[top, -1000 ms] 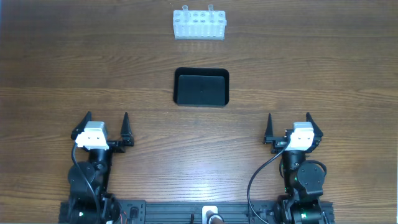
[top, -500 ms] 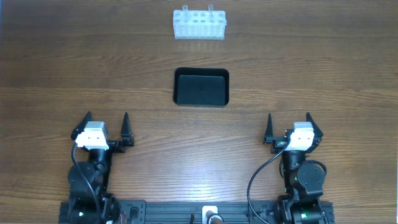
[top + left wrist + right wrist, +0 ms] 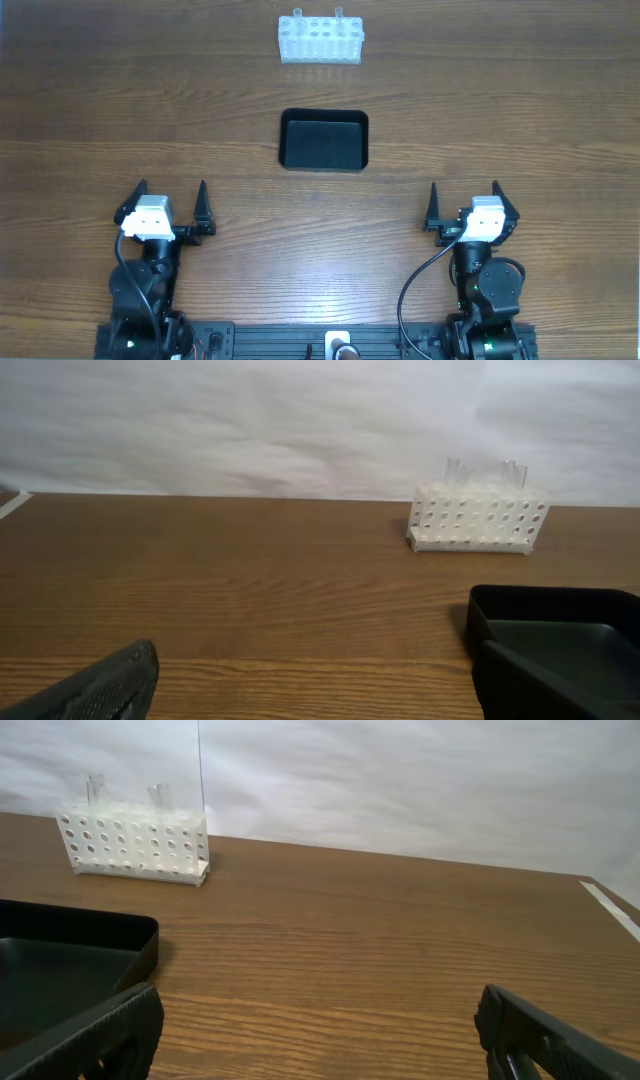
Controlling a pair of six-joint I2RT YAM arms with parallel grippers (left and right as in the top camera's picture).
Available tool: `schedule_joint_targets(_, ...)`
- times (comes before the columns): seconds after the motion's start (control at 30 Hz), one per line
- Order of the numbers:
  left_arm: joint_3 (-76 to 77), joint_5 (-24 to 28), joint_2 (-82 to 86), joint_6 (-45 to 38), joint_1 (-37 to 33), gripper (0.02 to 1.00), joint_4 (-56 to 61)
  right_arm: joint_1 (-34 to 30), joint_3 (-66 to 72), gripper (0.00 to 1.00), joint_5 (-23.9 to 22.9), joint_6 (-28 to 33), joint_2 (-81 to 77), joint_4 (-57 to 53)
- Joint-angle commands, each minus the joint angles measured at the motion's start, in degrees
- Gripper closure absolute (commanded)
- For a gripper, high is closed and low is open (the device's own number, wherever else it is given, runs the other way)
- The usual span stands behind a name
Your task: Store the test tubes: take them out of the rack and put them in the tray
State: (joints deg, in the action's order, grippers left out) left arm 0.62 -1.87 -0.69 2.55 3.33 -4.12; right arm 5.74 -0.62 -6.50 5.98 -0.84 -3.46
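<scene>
A white perforated rack (image 3: 320, 40) stands at the table's far middle with two clear test tubes (image 3: 296, 17) (image 3: 338, 15) upright in it. The left wrist view shows the rack (image 3: 478, 518) with both tubes (image 3: 453, 469), and so does the right wrist view (image 3: 134, 844). A black tray (image 3: 324, 140) lies empty between the rack and the arms; its wall shows in both wrist views (image 3: 520, 605) (image 3: 90, 925). My left gripper (image 3: 170, 197) rests open near the front left, far from the rack. My right gripper (image 3: 465, 199) rests open near the front right.
Bare wooden tabletop surrounds the rack and tray. A white wall or sheet (image 3: 250, 420) backs the table's far edge. The arm bases and cables (image 3: 420, 290) sit along the front edge.
</scene>
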Motion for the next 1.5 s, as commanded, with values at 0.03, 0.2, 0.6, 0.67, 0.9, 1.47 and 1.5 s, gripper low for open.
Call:
schedule_joint_targets(0.03,-0.28,0.59,0.35,-0.83,-0.35,0.018,-0.02,-0.04,0.35,0.009,0.46,-0.26,0.57,-0.22)
schedule_joint_targets(0.2,-0.28,0.57,0.35,-0.83,-0.35,0.018,-0.02,-0.04,0.35,0.007,0.46,-0.26,0.57,-0.24)
schedule_joint_targets(0.6,-0.28,0.57,0.35,-0.81,-0.35,0.020,0.00,-0.04,0.35,0.007,0.46,-0.26,0.57,-0.24)
schedule_joint_targets(0.67,-0.28,-0.07,0.35,-0.83,-0.35,0.023,0.20,-0.04,0.35,0.007,0.46,-0.26,0.57,-0.24)
schedule_joint_targets(0.9,-0.28,1.01,-0.90,-0.61,-0.76,0.018,3.96,-0.04,0.35,0.007,0.46,-0.26,0.57,-0.24)
schedule_joint_targets(1.47,24.15,11.47,-67.30,-0.83,0.42,0.018,50.25,-0.04,0.35,0.007,0.46,-0.26,0.57,-0.24)
schedule_joint_targets(1.5,27.82,10.95,-70.69,-0.85,1.42,0.020,48.68,-0.04,0.35,0.007,0.46,-0.26,0.57,-0.24)
